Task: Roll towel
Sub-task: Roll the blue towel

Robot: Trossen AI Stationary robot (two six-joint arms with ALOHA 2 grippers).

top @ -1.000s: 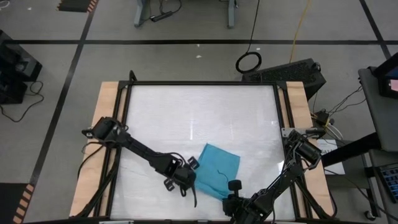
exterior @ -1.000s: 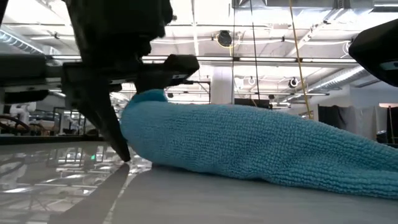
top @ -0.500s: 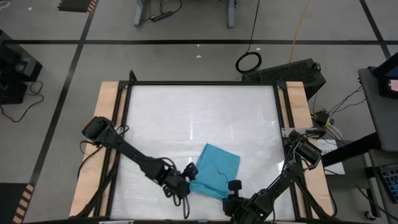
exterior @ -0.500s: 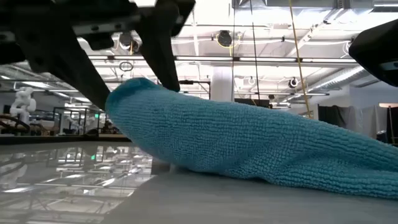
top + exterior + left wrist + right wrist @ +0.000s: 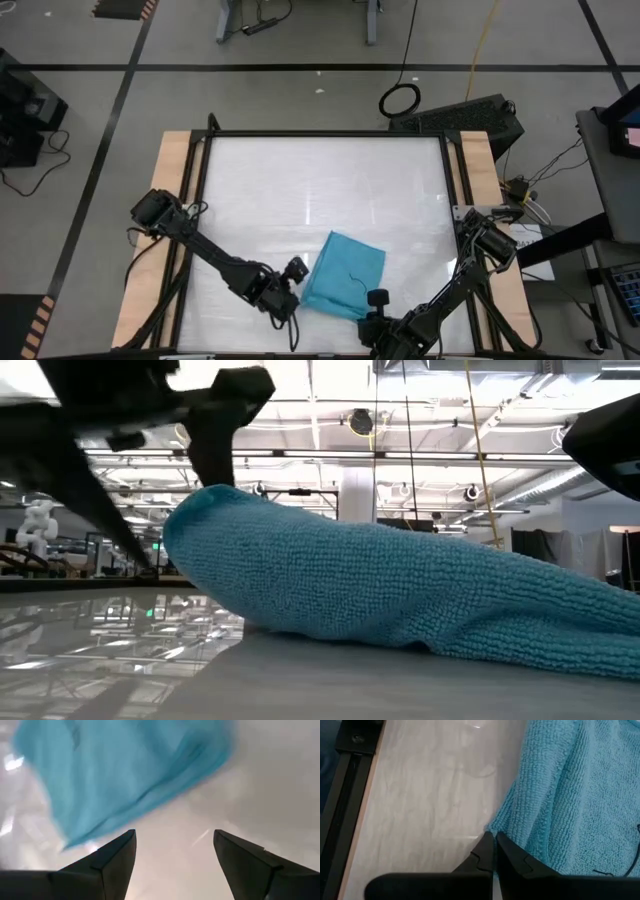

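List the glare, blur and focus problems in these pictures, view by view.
High view: a pale streak of glare lies on the white table. Low view: the glossy tabletop mirrors the bright ceiling lights, and the left arm's dark parts near the lens are silhouetted. Left wrist view: the towel is smeared by motion blur, while the left gripper fingers stay sharp. Right wrist view: towel weave crisp, faint glare on the table.

One camera looks straight down; one sits low beside the towel [image 5: 400, 600]. Both wrist cameras look closely at it.
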